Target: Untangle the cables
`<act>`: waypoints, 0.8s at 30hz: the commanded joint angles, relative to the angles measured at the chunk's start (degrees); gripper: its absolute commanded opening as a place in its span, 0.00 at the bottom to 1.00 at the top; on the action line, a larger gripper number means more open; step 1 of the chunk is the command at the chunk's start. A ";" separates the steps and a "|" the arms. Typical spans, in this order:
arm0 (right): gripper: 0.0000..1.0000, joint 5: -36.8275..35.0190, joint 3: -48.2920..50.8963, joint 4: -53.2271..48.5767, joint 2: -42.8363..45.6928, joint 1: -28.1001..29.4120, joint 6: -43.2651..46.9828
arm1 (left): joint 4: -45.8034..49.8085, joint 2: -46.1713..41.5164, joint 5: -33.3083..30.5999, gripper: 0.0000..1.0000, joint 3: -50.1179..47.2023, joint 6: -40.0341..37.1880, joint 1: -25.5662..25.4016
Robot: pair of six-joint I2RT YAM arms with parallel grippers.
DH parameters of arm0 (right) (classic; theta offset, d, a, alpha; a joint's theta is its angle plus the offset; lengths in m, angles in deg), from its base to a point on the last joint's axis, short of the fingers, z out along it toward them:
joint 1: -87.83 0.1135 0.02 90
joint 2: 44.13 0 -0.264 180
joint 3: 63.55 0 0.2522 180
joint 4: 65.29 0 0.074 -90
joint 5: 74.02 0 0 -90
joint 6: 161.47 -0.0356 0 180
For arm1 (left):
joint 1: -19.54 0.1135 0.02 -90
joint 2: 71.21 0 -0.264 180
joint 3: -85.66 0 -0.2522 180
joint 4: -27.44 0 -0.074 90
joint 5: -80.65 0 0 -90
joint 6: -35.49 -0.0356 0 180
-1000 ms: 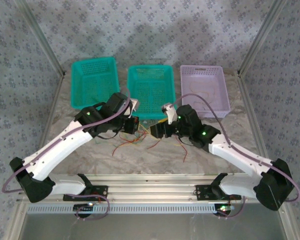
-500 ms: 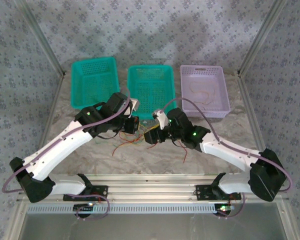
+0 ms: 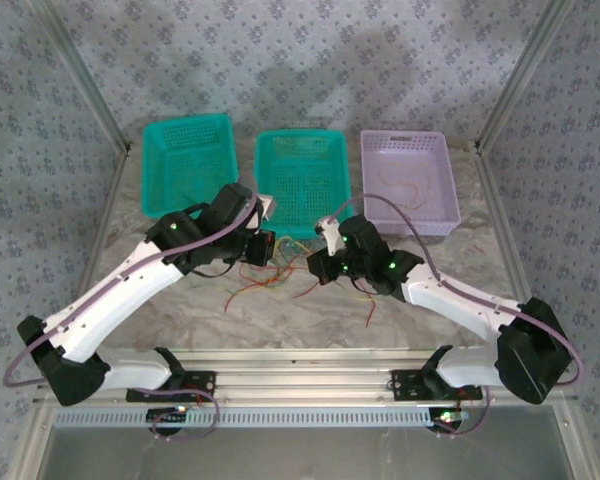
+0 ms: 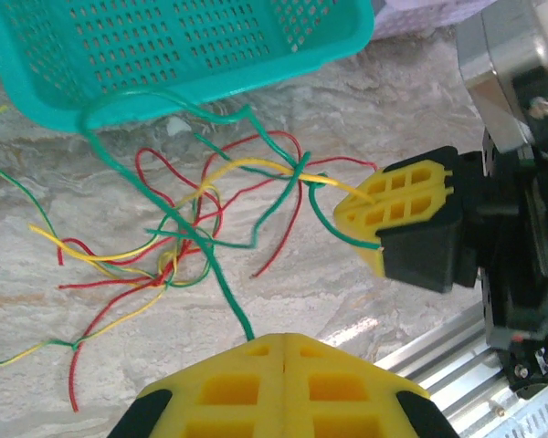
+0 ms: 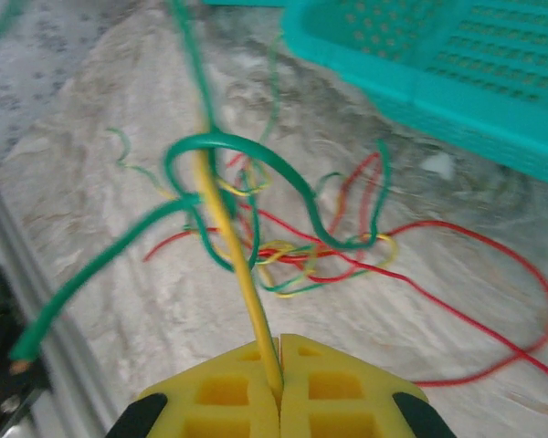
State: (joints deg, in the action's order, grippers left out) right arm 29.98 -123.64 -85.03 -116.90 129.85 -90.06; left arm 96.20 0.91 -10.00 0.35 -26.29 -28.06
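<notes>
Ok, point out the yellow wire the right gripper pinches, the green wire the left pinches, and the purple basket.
yellow wire (image 5: 242, 290): right wrist view, straight stretch above the grip.
green wire (image 4: 226, 294): left wrist view, stretch just above the grip.
purple basket (image 3: 405, 135): top external view, far rim.

The cables (image 4: 210, 210) are being seen as thin wires sheathed in smooth, slightly glossy plastic. The table (image 4: 374, 119) is being shown with a marble-patterned, matt surface. The teal basket (image 4: 164, 55) is being seen as smooth perforated plastic. Matt yellow ribbed plastic is being shown on the left gripper (image 4: 283, 339) and the right gripper (image 5: 280, 342). Brushed metal is being seen on the front rail (image 3: 300, 385)
</notes>
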 commanded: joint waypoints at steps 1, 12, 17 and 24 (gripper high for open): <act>0.00 -3.97 2.40 -4.45 1.03 -2.58 -1.51 | 3.27 -3.14 -3.51 0.00 4.22 -2.07 0.93; 0.00 -3.35 6.69 -7.85 5.64 -6.42 -1.18 | 7.53 -5.57 -8.15 0.00 9.23 -4.83 2.75; 0.00 -7.17 7.31 -11.59 4.18 -8.08 -1.73 | 8.41 -6.73 -9.43 0.00 11.08 -5.79 3.43; 0.00 -12.31 8.65 -14.83 5.87 -10.73 -4.95 | 10.67 -6.78 -12.26 0.00 13.55 -7.29 3.78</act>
State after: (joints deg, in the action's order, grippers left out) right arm 21.24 -115.64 -95.74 -112.38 120.27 -92.53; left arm 104.86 -4.58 -19.53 11.30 -31.84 -24.69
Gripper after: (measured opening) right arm 0.056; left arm 0.041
